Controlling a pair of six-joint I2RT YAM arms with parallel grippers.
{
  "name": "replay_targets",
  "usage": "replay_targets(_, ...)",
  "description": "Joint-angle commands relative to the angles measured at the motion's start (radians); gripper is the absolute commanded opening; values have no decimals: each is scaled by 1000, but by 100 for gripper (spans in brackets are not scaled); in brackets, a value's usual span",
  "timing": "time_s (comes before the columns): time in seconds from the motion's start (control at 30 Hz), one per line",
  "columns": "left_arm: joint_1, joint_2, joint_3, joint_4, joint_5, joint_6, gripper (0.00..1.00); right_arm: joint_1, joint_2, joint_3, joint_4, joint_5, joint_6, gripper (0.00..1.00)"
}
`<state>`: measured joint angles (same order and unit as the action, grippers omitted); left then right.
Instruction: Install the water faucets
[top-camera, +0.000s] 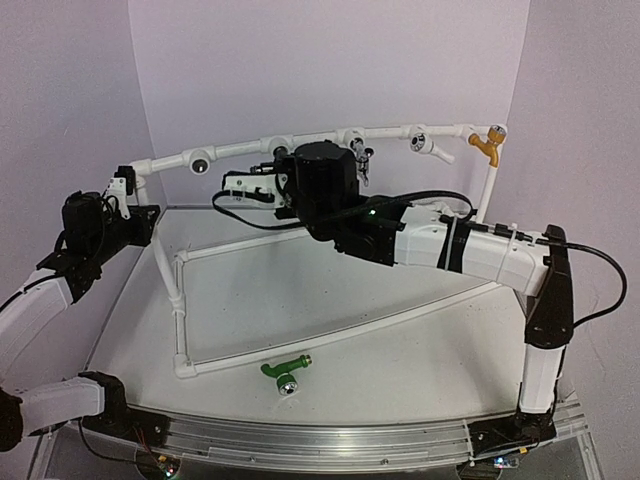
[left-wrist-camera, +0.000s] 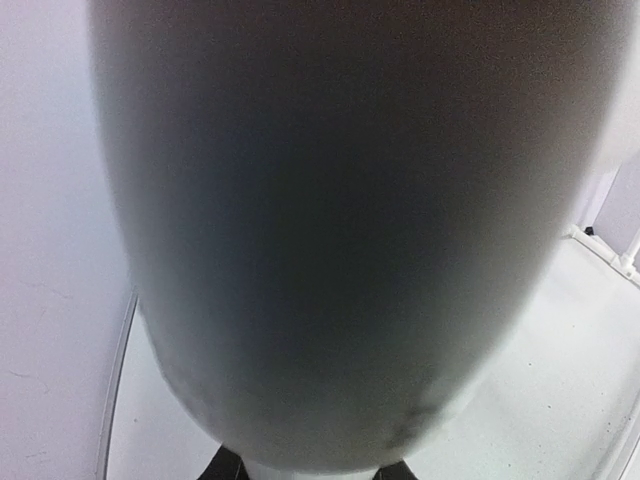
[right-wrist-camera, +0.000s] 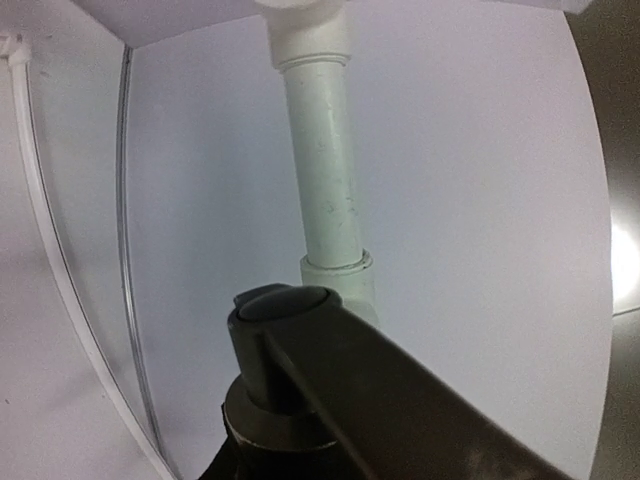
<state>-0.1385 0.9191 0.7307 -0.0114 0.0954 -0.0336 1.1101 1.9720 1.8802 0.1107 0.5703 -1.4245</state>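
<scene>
The right tool (top-camera: 245, 187) is clamped on the dark tap (right-wrist-camera: 300, 340) up at the pipe rail (top-camera: 240, 150), 12 o'clock. The green tap (top-camera: 285, 371) lies on the bench (top-camera: 400, 350) at 6 o'clock. I can't tell whether the left tool (top-camera: 122, 188), at 9 o'clock, is gripping.

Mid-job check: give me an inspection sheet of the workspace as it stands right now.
Surface: white table, carrying a white pipe frame.
Job's things: green faucet lies loose on the table just in front of the frame's front rail; dark faucet sits against a fitting on the top rail, close to the right wrist camera.
Clutter: orange tap and white tap mounted on the top rail.
Grippers: left gripper at the frame's back left corner, its camera view blurred; right gripper at the top rail; jaws unreadable on both.
Cables: black cable loops off the right arm.
Surroundings: lilac walls; nothing else seen.
</scene>
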Motion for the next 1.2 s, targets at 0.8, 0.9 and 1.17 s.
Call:
replay_targets(0.8, 2, 7, 25, -67, -9, -66, 0, -46, -253, -428, 376, -403, 1729, 74)
replay_targets(0.9, 3, 11, 28, -67, -6, -66, 0, -42, -352, -538, 341, -524, 1698, 84)
replay_targets(1.17, 5, 11, 30, -67, -4, -66, 0, -33, -513, -647, 21, -871, 1356, 89)
